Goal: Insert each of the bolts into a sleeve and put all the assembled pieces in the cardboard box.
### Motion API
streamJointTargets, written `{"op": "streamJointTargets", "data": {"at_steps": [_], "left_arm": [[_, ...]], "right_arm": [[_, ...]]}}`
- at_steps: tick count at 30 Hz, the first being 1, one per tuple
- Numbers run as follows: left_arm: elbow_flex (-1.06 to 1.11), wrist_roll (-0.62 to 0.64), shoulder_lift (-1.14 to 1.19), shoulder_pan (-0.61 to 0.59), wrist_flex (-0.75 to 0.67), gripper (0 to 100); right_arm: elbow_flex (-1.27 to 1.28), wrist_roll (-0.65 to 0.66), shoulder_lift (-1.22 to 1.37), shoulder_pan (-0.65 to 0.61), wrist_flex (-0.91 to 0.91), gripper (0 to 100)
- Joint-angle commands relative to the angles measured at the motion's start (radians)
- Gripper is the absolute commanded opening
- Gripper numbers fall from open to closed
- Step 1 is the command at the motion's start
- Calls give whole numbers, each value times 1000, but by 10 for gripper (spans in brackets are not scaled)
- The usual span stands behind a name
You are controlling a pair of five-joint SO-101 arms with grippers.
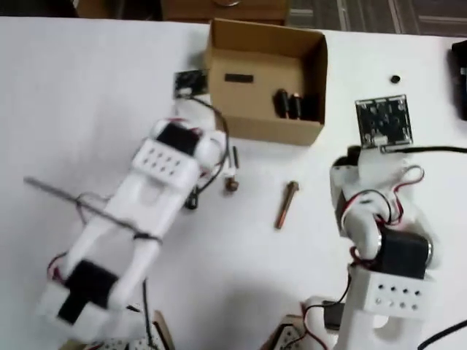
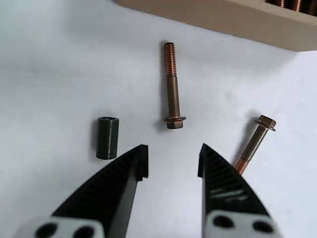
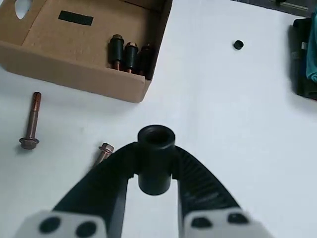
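Pinching a black sleeve (image 3: 155, 146), the right gripper (image 3: 154, 171) hangs near the cardboard box (image 3: 74, 74) of three assembled pieces (image 3: 130, 55); the left gripper (image 2: 172, 161) gapes by a loose sleeve (image 2: 108, 137), a slanted bolt (image 2: 255, 144), another bolt (image 2: 172, 89).

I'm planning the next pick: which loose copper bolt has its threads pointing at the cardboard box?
The copper-coloured bolt lying straight ahead of the open left tool, threads toward the brown cardboard box. The other bolt points its head that way.
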Motion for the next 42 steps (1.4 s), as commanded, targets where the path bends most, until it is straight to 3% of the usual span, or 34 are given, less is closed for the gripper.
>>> {"op": "streamJointTargets", "data": {"at_steps": [1, 23, 28, 35, 42], "left_arm": [[-136, 23, 118, 18, 8, 195], [-486, 23, 758, -17, -121, 190], [-536, 21, 783, -18, -66, 13], [-555, 23, 770, -17, 55, 23], [-700, 95, 769, -25, 296, 23]], "right_arm": [[5, 14, -58, 36, -5, 20], [23, 48, -97, 36, 48, 20], [23, 84, -96, 38, 45, 20], [23, 84, -90, 38, 44, 20], [23, 84, -90, 36, 44, 20]]}}
